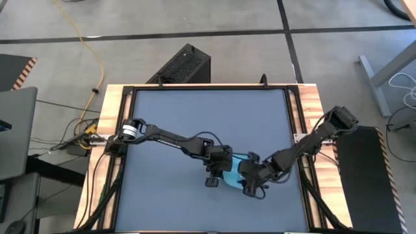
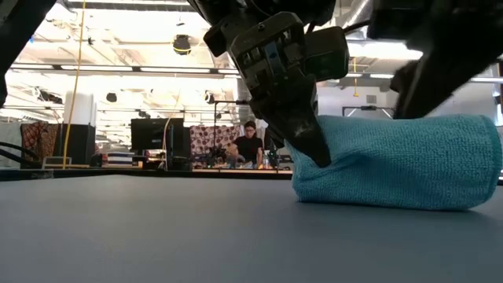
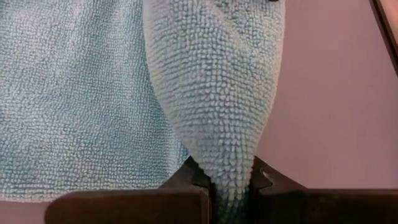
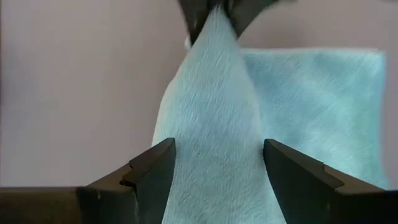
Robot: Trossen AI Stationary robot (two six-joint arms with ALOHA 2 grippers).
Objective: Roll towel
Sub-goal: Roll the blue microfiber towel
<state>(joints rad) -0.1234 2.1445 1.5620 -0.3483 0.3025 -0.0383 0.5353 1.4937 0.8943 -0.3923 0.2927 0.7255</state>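
Observation:
The sky-blue towel [image 1: 235,170] lies near the table's front middle. Part of it is rolled into a thick roll [image 2: 401,165], and a flat part [image 3: 74,93] is spread on the table beside the roll. My left gripper [image 1: 218,170] is at the roll's left end, shut on it. My right gripper [image 1: 250,181] is at the roll's other end, open. Its two fingers [image 4: 155,168] stand on either side of the roll [image 4: 211,124]. My left gripper pinches the tapered left end of the roll [image 3: 233,177] between its two fingers, several layers bunched together. The fingers slant down from the table's left and point along the roll. The roll's underside rests on the table [image 2: 377,203]. My right gripper straddles the roll; I cannot tell whether its fingers touch the cloth.
The dark grey tabletop [image 1: 195,117] lies bare to the far side and left of the towel. A wooden frame [image 1: 114,110] with cables runs along both sides. A person sits far off in the room beyond the table [image 2: 250,145].

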